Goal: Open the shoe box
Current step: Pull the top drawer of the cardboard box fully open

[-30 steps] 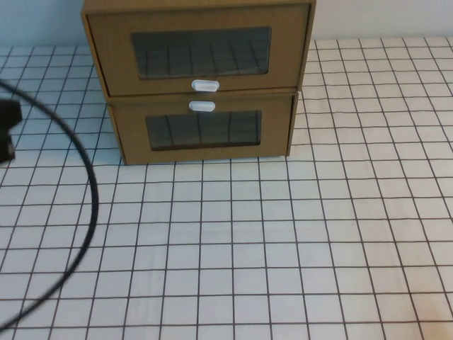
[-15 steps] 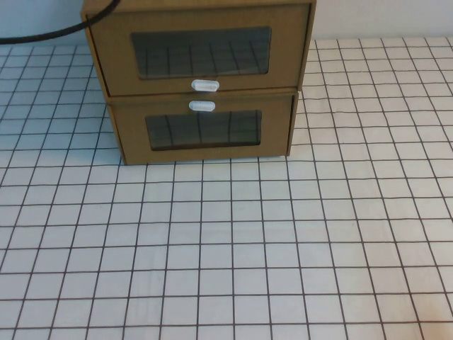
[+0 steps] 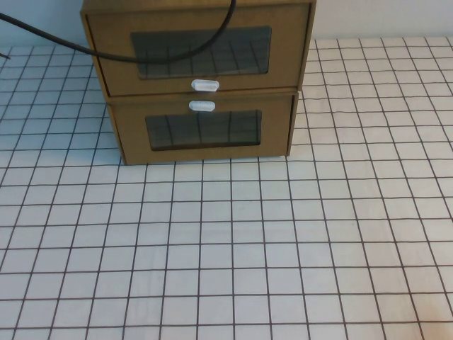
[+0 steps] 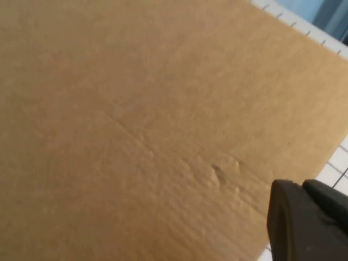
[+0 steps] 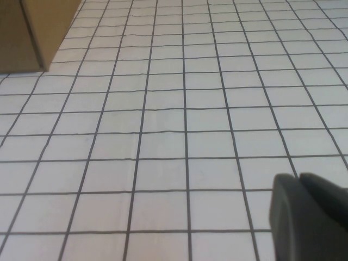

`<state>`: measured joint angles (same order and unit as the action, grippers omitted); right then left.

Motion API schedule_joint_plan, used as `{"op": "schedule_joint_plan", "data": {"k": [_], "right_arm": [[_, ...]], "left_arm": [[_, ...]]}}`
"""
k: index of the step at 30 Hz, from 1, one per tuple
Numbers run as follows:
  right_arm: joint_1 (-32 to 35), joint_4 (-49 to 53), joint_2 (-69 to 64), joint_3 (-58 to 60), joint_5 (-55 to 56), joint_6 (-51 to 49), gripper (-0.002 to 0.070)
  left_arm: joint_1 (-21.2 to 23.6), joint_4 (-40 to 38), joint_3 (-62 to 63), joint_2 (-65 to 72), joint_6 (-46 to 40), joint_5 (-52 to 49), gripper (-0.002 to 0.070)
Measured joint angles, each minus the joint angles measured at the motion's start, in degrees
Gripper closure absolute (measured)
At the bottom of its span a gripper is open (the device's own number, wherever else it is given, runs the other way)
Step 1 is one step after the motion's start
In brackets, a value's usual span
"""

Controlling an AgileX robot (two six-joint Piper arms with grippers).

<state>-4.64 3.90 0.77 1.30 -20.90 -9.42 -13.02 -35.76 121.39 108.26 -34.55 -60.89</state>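
Two brown cardboard shoe boxes stand stacked at the back of the table, both closed. The upper box [image 3: 202,49] and the lower box [image 3: 202,131] each have a dark window; their white handles [image 3: 205,86] [image 3: 202,106] sit close together. My left gripper [image 4: 302,187] is shut and empty, hovering over a cardboard top face [image 4: 136,119] near its edge. It is outside the high view. My right gripper [image 5: 299,182] is shut and empty, low over the gridded table to the right of the boxes; a box corner [image 5: 27,32] shows in its wrist view.
A black cable [image 3: 221,27] of the left arm hangs across the upper box's front window. The white gridded tablecloth [image 3: 283,248] stretches in front of and to the right of the boxes. A pale wall stands behind them.
The left arm's black part has left the high view at its left edge. Its cable has swung from the table's left side up across the upper box.
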Motion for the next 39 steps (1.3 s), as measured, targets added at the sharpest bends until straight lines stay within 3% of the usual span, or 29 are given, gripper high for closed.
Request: {"op": "schedule_joint_plan", "data": {"k": [9, 20, 24, 29, 35, 39], "right_arm": [[0.0, -0.49, 0.0, 0.0, 3.28, 0.0, 0.0689], [0.0, -13.64, 0.0, 0.0, 24.55, -0.38, 0.0689], [0.0, -20.42, 0.0, 0.0, 26.56, -10.89, 0.0689], [0.0, -22.38, -2.38, -8.1, 10.07, -16.83, 0.0689], [0.0, -22.38, -14.52, -24.51, -13.79, -3.74, 0.0689], [0.0, -22.38, -24.39, -32.38, -24.13, 4.82, 0.0689]], "left_arm": [[-0.17, 2.45, 0.0, 2.79, -0.33, 2.2, 0.0677], [-0.17, 2.85, 0.18, 3.69, -0.44, 3.82, 0.0677], [-0.17, 2.85, 0.27, 3.79, -0.52, 3.96, 0.0677], [-0.17, 2.85, 0.4, 3.79, -0.52, 3.96, 0.0677], [-0.17, 2.85, 0.4, 3.86, -0.52, 3.84, 0.0677], [-0.17, 2.85, 0.4, 3.86, -0.52, 3.84, 0.0677]]}}
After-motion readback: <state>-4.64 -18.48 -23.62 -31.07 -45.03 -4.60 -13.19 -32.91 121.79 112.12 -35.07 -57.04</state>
